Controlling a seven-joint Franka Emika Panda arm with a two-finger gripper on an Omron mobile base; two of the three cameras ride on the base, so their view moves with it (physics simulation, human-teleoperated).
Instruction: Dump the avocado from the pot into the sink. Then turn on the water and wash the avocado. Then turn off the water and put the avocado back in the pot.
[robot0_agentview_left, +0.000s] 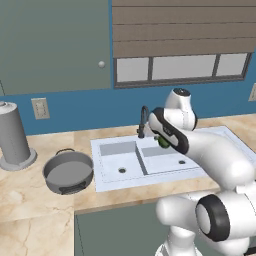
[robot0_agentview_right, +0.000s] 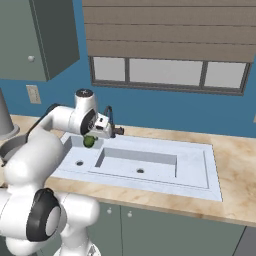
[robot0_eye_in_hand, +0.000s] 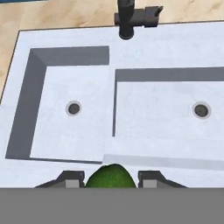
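Observation:
My gripper (robot0_eye_in_hand: 110, 178) is shut on the avocado (robot0_eye_in_hand: 110, 176), a small dark-green lump that sits between the two finger tips. The avocado (robot0_agentview_left: 163, 141) hangs above the sink (robot0_agentview_left: 210, 135), near the divider between its two basins, and it also shows green under the hand (robot0_agentview_right: 89, 141) in the right base view. The pot (robot0_agentview_left: 68, 171), wide, shallow and grey with dark loop handles, stands on the counter left of the sink and looks empty. Both basins of the sink (robot0_eye_in_hand: 61, 39) look dry, each with a small dark drain.
The black faucet (robot0_eye_in_hand: 131, 17) stands at the back of the sink, between the basins. A tall grey cylinder (robot0_agentview_left: 12, 135) on a round base stands on the counter left of the pot. Wall cabinets and a window are behind the counter.

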